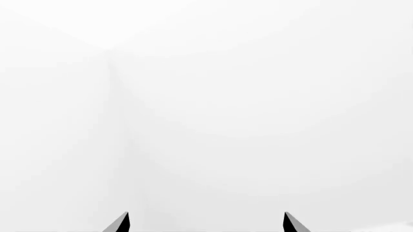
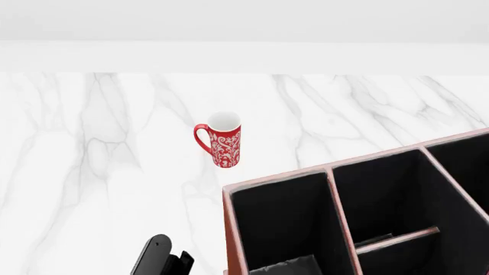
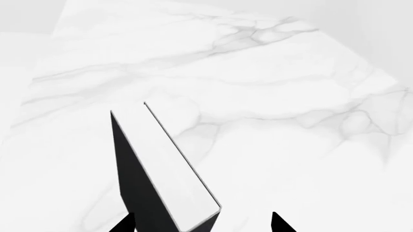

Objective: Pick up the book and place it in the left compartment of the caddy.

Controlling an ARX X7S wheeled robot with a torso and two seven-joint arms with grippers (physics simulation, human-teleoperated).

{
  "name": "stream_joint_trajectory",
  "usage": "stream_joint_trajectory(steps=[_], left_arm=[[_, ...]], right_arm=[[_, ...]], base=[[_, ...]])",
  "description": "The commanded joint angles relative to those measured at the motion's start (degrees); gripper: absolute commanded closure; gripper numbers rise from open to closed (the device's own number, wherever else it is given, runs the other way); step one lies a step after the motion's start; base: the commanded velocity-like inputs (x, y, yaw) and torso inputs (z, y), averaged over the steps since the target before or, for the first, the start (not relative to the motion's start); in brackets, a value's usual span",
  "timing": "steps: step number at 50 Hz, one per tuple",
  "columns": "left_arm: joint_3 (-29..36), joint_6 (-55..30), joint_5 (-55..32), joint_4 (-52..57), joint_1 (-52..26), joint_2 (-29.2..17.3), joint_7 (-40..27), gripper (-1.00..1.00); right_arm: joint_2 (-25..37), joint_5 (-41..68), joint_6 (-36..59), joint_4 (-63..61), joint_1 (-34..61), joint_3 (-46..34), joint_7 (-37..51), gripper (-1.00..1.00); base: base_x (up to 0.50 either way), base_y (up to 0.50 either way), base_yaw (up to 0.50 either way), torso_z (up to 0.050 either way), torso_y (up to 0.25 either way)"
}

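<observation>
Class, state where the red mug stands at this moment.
In the head view the red mug stands upright on the marble table, near the middle, apart from and beyond the caddy's left compartment.

A red patterned mug stands upright on the white marble desk. Its handle is on the mug's left side.

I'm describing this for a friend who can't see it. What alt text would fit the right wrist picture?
A black hardcover book with white page edges juts up between the right gripper fingertips, seen from just behind them. Beyond it lies a white marble tabletop with grey veins. Whether the fingers actually clamp the book cannot be told here.
</observation>
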Motion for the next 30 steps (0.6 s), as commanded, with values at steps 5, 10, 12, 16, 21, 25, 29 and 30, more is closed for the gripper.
stream_joint_trajectory(steps=[5, 10, 12, 16, 21, 25, 29, 30], left_arm=[[0.1, -2.8, 2.1, 0.1, -1.7, 1.4, 1.7, -1.00], [0.2, -2.9, 2.3, 0.1, -1.7, 1.4, 1.8, -1.00], [0.1, -2.8, 2.1, 0.1, -1.6, 1.4, 1.8, -1.00], [0.3, -3.1, 2.4, 0.1, -1.8, 1.4, 1.9, -1.00], [1.0, -3.6, 3.2, 0.1, -2.2, 1.4, 1.9, -1.00], [0.8, -3.6, 3.1, 0.1, -2.1, 1.4, 2.0, -1.00], [0.6, -3.4, 2.9, 0.1, -1.9, 1.4, 1.9, -1.00], [0.7, -3.3, 2.8, 0.1, -1.9, 1.4, 1.9, -1.00]], right_arm=[[-2.6, 0.3, -1.3, 3.3, -0.2, 1.5, -3.3, -1.00], [-3.2, 0.4, -1.7, 3.8, -0.6, 1.4, -3.8, -1.00], [-3.4, 0.3, -1.9, 4.0, -0.7, 1.3, -4.0, -1.00], [-3.8, 0.4, -2.2, 5.0, -0.7, 1.5, -4.4, -1.00], [-4.5, 0.4, -2.8, 6.4, -1.2, 1.6, -4.8, -1.00], [-4.7, 0.4, -2.9, 6.5, -1.4, 1.6, -4.9, -1.00], [-4.9, 0.5, -3.1, 6.9, -1.3, 1.7, -5.1, -1.00], [-4.9, 0.5, -3.2, 7.2, -1.4, 1.7, -5.2, -1.00]], base=[[0.00, 0.00, 0.00, 0.000, 0.000], [0.00, 0.00, 0.00, 0.000, 0.000], [0.00, 0.00, 0.00, 0.000, 0.000], [0.00, 0.00, 0.00, 0.000, 0.000], [0.00, 0.00, 0.00, 0.000, 0.000], [0.00, 0.00, 0.00, 0.000, 0.000], [0.00, 0.00, 0.00, 0.000, 0.000], [0.00, 0.00, 0.00, 0.000, 0.000]])
